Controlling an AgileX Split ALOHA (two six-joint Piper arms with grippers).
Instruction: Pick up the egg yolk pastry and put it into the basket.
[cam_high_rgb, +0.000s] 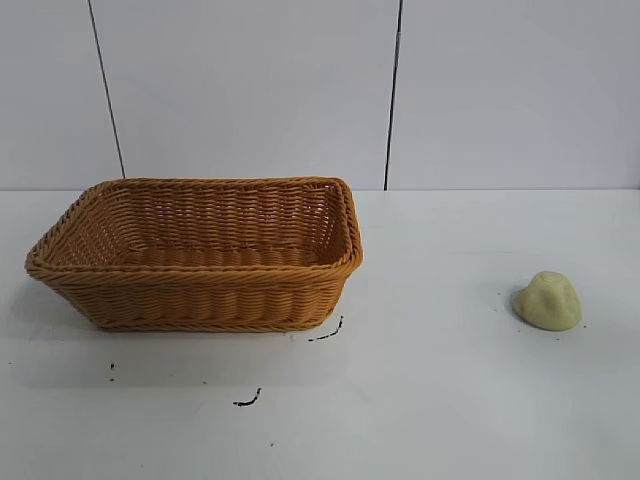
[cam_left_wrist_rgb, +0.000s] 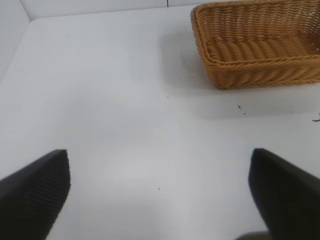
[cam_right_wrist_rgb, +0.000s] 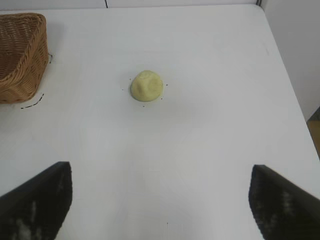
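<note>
Nothing is done yet: the small pale yellow domed egg yolk pastry (cam_high_rgb: 548, 300) sits on the white desk (cam_high_rgb: 450, 400), well right of the orange-brown woven wicker basket (cam_high_rgb: 200, 295). The right gripper (cam_right_wrist_rgb: 160, 200) and the left gripper (cam_left_wrist_rgb: 160, 195) both gape wide, holding nothing.

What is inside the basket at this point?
Nothing shows inside the basket: only bare woven floor and walls. Its near wall hides the front strip of the floor. The egg yolk pastry sits on the table.

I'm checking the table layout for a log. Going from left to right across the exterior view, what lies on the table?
basket → black marks on the table → egg yolk pastry. Neither gripper shows in this view.
</note>
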